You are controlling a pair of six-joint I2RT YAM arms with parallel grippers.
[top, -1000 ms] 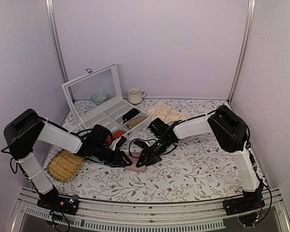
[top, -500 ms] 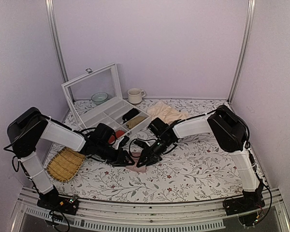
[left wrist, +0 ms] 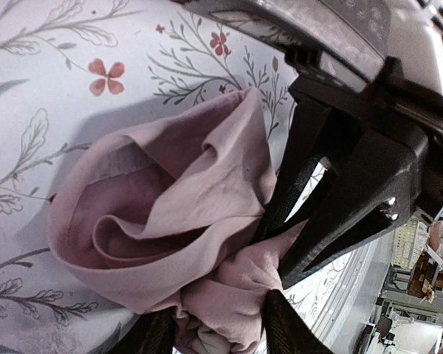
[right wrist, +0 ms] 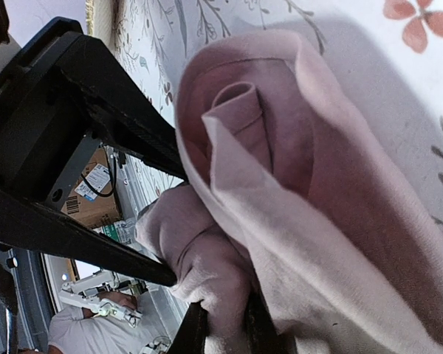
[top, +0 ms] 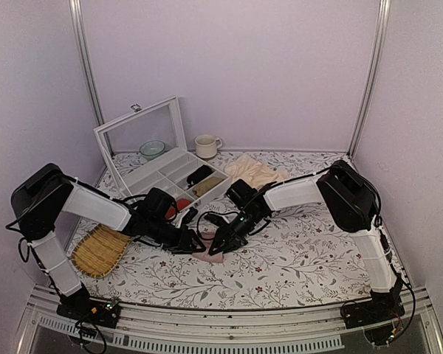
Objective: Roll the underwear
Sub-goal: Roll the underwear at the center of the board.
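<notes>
Out on the middle of the counter [top: 295,258], the underwear [left wrist: 184,221] lies as a loose pink roll, the left hand [top: 196,245] part open round its bunched end and the right hand [top: 214,246] pinching the same fabric, apparently so the coil cannot spring open.

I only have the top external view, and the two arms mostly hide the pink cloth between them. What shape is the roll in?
Observer: The left wrist view shows the dusty-pink fabric underwear wound into a loose spiral, lying on the floral tablecloth.
Operator: Is the right arm gripping it?
Observer: Yes, the right wrist view shows the right fingers pinched on a bunched end.
Operator: And the left?
Observer: The left fingers have bunched fabric between them.
</notes>
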